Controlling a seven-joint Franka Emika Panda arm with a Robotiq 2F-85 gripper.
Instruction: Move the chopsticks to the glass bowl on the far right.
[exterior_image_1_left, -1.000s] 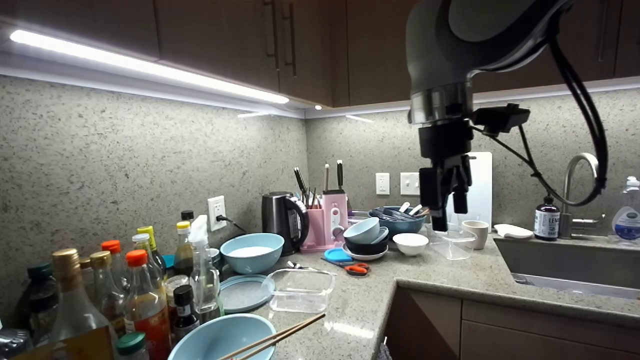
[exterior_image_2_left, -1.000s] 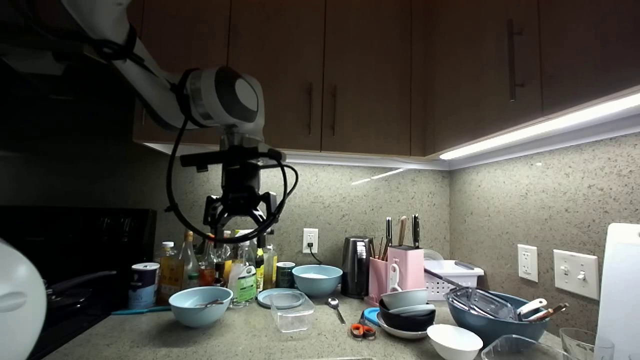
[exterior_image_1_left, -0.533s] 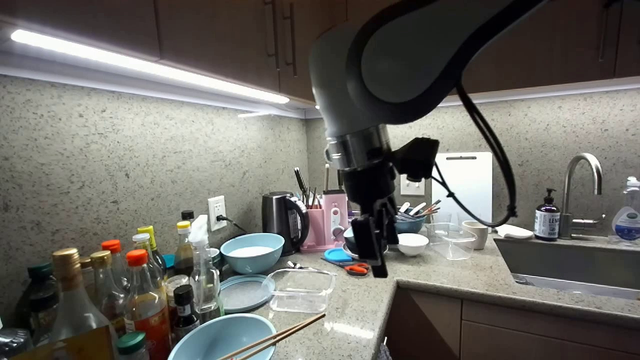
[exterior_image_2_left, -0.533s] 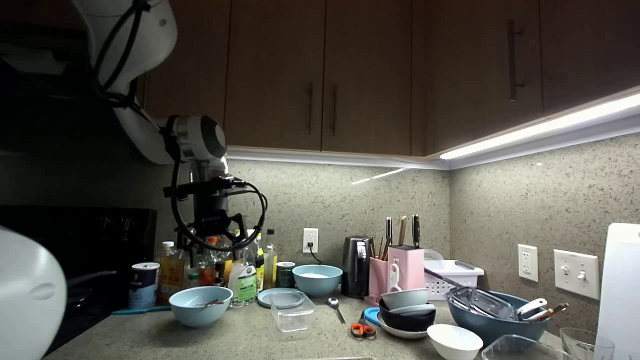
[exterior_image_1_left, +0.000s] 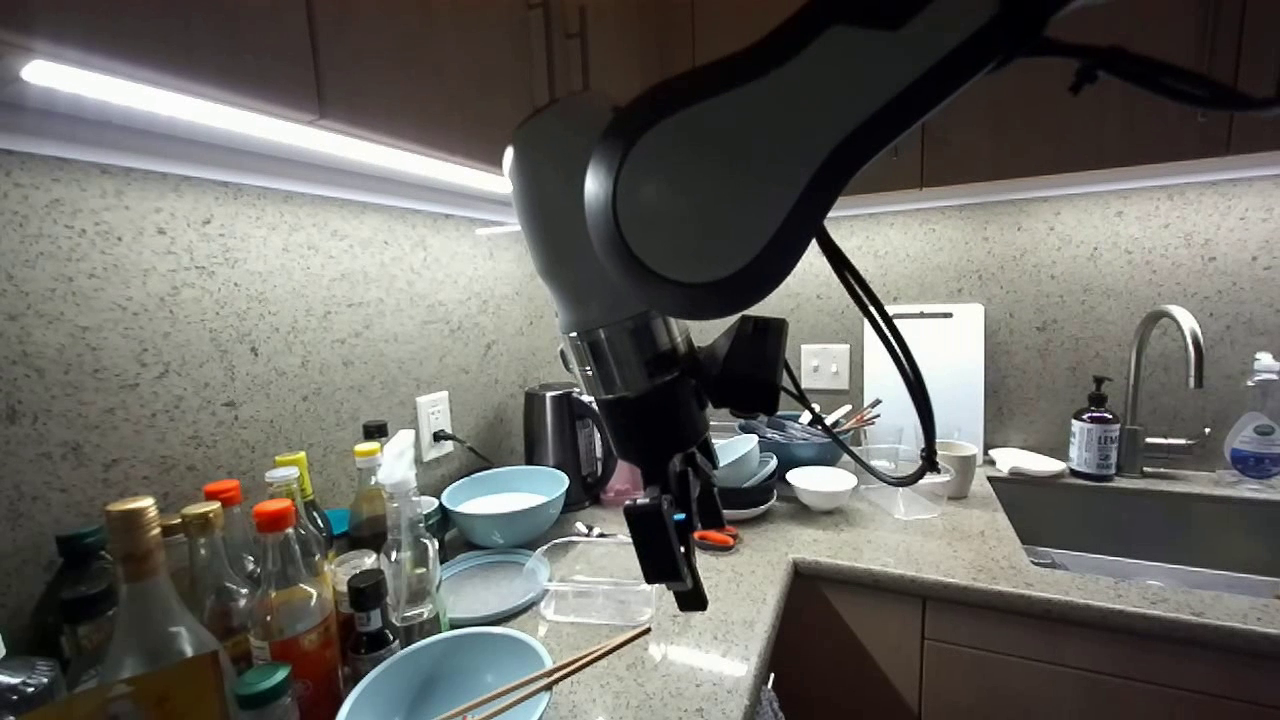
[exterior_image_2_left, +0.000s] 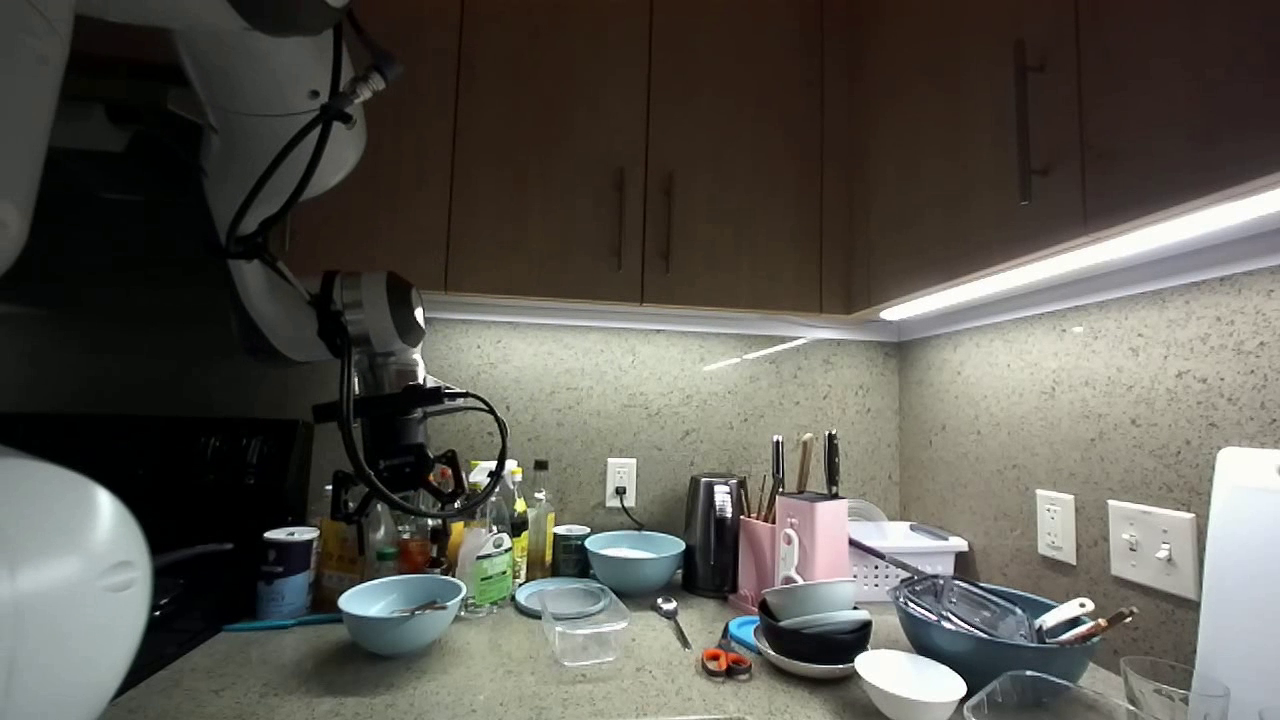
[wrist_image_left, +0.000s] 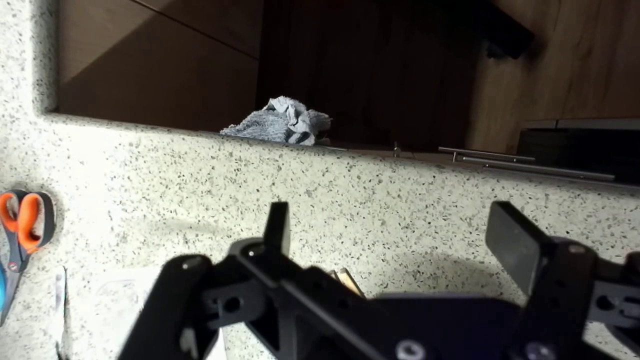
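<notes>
Chopsticks (exterior_image_1_left: 590, 655), two of them, lay slanted and close together at the bottom centre of the frame in an exterior view, crossing the right rim of a light-blue bowl (exterior_image_1_left: 435, 675) with their tips out over the counter (exterior_image_1_left: 690, 615). Bottles (exterior_image_1_left: 290, 625) crowded that bowl's left side and filled the lower left: two wore orange caps, two yellow, and one spray bottle (exterior_image_1_left: 405, 560) stood among them. Just beyond came one flat light-blue disc (exterior_image_1_left: 490, 588) and one clear dish (exterior_image_1_left: 600, 603). Near the dish's right side hung the single gripper (wrist_image_left: 392, 220), apart from the chopsticks; the wrist view showed it spread wide. Farther back, around the centre, sat a second light-blue bowl (exterior_image_1_left: 500, 532) and one dark kettle (exterior_image_1_left: 550, 440). One pair of orange-handled scissors (exterior_image_1_left: 715, 541), one stack of dishes (exterior_image_1_left: 740, 465) and one white bowl (exterior_image_1_left: 820, 490) occupied the stretch between the chopsticks and the clear bowl (exterior_image_1_left: 912, 504) at centre right. A black cable (exterior_image_1_left: 932, 462) crossed before that bowl, one mug (exterior_image_1_left: 962, 470) was just beside it, and behind stood one white board (exterior_image_1_left: 945, 365), upright.
</notes>
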